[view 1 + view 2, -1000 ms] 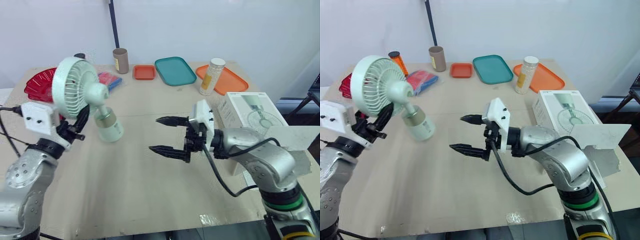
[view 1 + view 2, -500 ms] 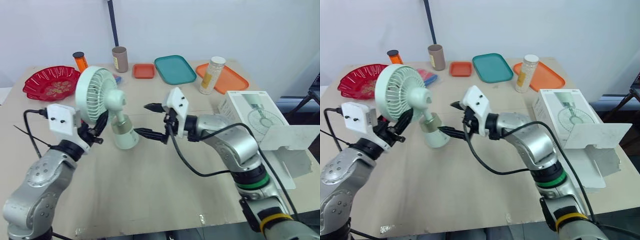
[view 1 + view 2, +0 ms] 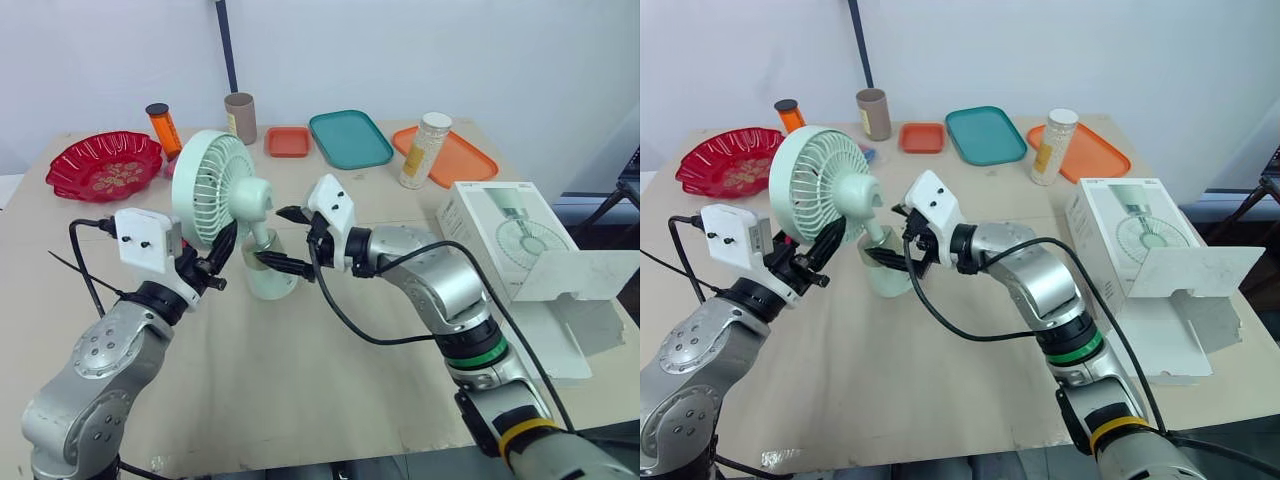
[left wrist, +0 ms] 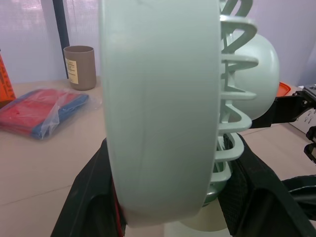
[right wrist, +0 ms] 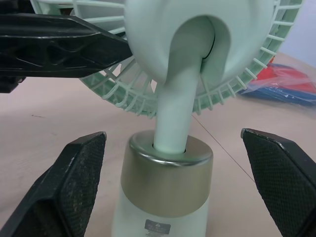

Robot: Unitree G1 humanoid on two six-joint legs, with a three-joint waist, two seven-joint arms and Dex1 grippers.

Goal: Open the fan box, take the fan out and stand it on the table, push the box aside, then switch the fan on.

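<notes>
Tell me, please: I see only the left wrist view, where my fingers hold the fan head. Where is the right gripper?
Observer: The right gripper is open, with one finger on each side of the base of the fan. Neither finger touches it.
Operator: Does the base stand on the table?
Observer: The base is low over the table, but I cannot tell whether it touches.
Operator: And the box?
Observer: The fan box lies by the table's right edge, its flap open.
</notes>
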